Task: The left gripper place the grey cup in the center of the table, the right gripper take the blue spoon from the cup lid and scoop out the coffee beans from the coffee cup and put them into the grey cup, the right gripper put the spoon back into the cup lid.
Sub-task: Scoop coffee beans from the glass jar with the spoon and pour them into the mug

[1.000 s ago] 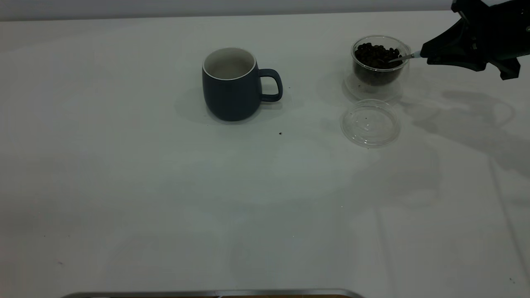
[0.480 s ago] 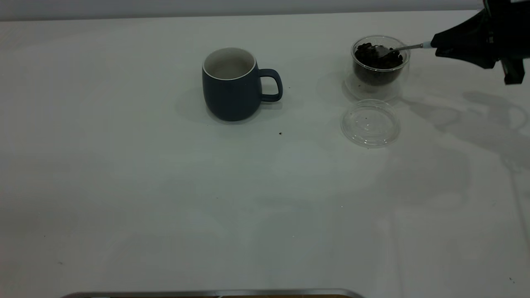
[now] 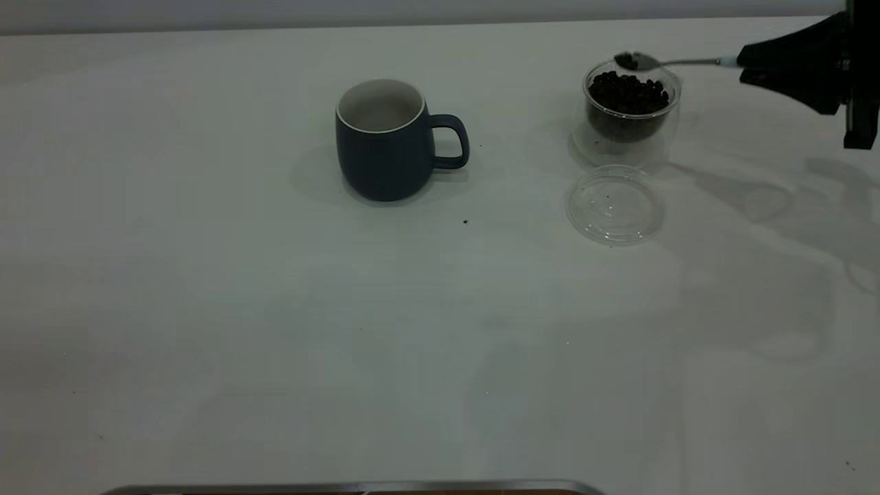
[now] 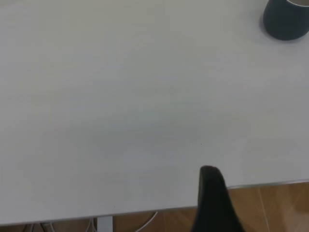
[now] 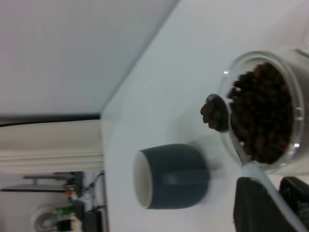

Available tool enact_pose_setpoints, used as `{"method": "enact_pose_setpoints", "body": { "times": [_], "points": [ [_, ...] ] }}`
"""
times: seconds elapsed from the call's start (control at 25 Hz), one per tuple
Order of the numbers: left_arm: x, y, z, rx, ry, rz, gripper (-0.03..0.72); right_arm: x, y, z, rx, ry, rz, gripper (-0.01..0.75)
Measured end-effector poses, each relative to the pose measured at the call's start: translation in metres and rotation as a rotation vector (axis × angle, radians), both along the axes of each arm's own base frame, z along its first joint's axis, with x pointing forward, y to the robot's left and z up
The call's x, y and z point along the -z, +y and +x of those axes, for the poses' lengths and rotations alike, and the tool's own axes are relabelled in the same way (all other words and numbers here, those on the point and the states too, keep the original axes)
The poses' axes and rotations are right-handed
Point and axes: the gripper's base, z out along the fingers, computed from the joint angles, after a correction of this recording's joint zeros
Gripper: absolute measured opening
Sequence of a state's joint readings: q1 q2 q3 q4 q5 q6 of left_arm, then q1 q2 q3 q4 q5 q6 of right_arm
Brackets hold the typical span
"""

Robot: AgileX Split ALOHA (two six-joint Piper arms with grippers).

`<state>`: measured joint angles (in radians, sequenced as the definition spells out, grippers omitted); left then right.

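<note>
Right hand [image 3: 746,63] grips the spoon [image 3: 670,62] by its handle, bowl carrying a few beans just above the far rim of the glass cup [image 3: 629,110]. Mug [image 3: 385,141] stands well apart from the glass cup, bare counter [image 3: 275,309] between them; lid [image 3: 614,204] lies just in front of the glass cup. Left hand [image 4: 212,198] hangs over the counter's edge far from the mug; it is open.
</note>
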<state>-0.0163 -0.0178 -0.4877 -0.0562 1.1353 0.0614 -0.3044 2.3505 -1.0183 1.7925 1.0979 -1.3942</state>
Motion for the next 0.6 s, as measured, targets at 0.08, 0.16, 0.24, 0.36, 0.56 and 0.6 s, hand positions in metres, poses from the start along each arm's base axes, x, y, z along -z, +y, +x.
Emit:
{"method": "enact_pose_setpoints", "body": {
  "times": [0.08, 0.16, 0.24, 0.36, 0.56, 0.6],
  "points": [
    [0.000, 0.000, 0.000, 0.000, 0.000, 0.000, 0.545, -0.002, 0.001, 0.000, -0.006, -0.012, 0.020, 0.101],
    [0.000, 0.000, 0.000, 0.000, 0.000, 0.000, 0.545, -0.002, 0.003, 0.000, -0.013, -0.014, 0.024, 0.101],
    [0.000, 0.000, 0.000, 0.000, 0.000, 0.000, 0.545, -0.002, 0.007, 0.000, -0.025, -0.014, 0.026, 0.101],
    [0.000, 0.000, 0.000, 0.000, 0.000, 0.000, 0.545, -0.003, 0.021, 0.001, -0.061, -0.010, 0.030, 0.101],
    [0.000, 0.000, 0.000, 0.000, 0.000, 0.000, 0.545, -0.007, 0.054, 0.008, -0.148, -0.019, 0.037, 0.101],
    [0.000, 0.000, 0.000, 0.000, 0.000, 0.000, 0.545, -0.008, 0.063, 0.010, -0.171, -0.023, 0.038, 0.101]
  ]
}}
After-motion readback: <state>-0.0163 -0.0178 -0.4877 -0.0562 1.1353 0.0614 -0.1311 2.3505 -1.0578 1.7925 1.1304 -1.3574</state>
